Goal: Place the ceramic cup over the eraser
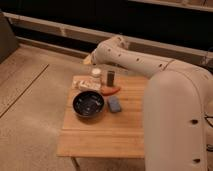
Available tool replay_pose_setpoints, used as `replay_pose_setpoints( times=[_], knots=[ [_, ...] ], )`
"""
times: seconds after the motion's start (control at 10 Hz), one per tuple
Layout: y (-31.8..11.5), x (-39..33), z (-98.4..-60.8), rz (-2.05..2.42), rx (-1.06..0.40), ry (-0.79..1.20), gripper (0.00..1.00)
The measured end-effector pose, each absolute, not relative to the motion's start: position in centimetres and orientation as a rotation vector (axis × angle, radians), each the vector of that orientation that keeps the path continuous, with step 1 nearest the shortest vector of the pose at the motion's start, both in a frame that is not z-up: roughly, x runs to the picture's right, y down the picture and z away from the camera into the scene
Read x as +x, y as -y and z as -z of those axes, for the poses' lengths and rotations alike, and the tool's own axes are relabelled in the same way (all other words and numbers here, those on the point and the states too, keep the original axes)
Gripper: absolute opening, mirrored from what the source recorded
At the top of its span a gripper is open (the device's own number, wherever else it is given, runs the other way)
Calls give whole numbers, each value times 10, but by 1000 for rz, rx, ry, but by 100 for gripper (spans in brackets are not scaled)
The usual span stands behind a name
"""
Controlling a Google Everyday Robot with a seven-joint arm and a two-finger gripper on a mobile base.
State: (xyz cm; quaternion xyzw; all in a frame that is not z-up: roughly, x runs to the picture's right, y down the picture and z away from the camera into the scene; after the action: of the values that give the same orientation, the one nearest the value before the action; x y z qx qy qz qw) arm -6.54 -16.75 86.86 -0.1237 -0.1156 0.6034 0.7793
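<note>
The cream-white arm (150, 65), dotted with small dark holes, ends in a gripper (93, 61) at the table's far edge, high behind the cup; a tan patch shows there. The table (115, 137) is light wood. The cup (96, 75) is cream-white, the eraser (110, 77) dark grey, the bowl (88, 104) blue-black, the pad (114, 104) blue, the block (84, 84) beige. An orange-red piece (111, 90) lies between them. The floor (30, 110) is speckled grey-beige.
</note>
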Motion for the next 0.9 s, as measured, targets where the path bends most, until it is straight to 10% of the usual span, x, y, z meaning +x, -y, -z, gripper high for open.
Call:
replay_pose_setpoints(
  times=[0.9],
  knots=[
    [174,-73,-936,-1378,-376,210,65]
  ],
)
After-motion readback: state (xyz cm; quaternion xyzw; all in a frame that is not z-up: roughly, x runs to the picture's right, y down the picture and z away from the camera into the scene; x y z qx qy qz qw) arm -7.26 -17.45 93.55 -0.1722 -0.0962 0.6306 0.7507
